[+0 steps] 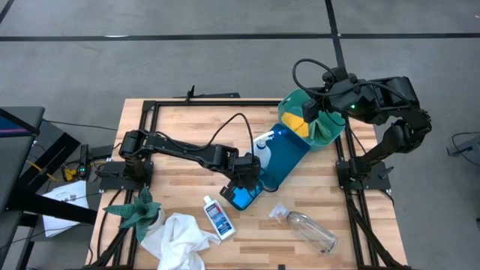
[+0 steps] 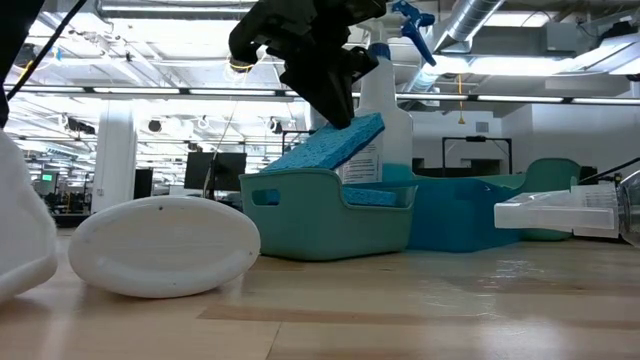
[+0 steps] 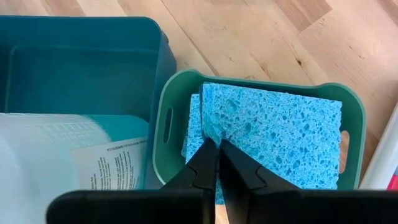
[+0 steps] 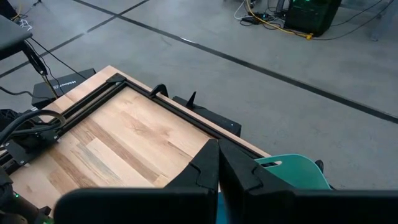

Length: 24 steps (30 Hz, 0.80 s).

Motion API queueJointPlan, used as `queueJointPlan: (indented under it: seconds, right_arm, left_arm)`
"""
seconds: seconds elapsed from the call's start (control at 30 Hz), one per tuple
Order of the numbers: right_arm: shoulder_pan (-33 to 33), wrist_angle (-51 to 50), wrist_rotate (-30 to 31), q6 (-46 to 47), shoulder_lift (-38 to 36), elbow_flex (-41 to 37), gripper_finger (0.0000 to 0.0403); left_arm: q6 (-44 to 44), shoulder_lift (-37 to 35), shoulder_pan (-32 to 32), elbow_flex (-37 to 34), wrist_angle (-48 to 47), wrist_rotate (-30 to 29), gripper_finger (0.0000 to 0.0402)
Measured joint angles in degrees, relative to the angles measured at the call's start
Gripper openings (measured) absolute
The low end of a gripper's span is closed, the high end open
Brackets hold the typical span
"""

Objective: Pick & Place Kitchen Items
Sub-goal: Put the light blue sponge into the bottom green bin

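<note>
Placing step: left pincer [image 3: 217, 146] clamped on a sponge [image 3: 273, 134], tilted over the small teal bin [image 3: 166, 118]. Next: lower, then release. Right pincer [image 4: 217, 155] together, idle above the far green tub [image 1: 296, 101].

Left tool [image 1: 241, 182] holds blue sponge [image 1: 240, 198] beside spray bottle [image 1: 264, 148].

Grey concrete floor [image 1: 225, 52] crossed by dark lines; pale wood worktop [image 1: 187, 127]; exposed ceiling ducts [image 2: 490, 25], strip lights overhead.

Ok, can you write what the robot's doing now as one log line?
left gripper: shut on blue sponge, over small teal bin | right gripper: shut, empty, table's far corner
</note>
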Motion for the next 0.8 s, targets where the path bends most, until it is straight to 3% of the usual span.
queueJointPlan:
  seconds: [0.4, 0.8]
  right_arm:
    - [0.0, 0.0, -0.15, 0.0, 0.0, 0.0, 0.0001]
    - [0.0, 0.0, -0.17, 0.02, 0.0, 0.0, 0.0001]
  left_arm:
    - [0.0, 0.01, -0.48, 0.02, -0.03, 0.01, 0.0008]
    - [-0.02, -0.01, -0.52, 0.04, -0.01, -1.25, 0.0082]
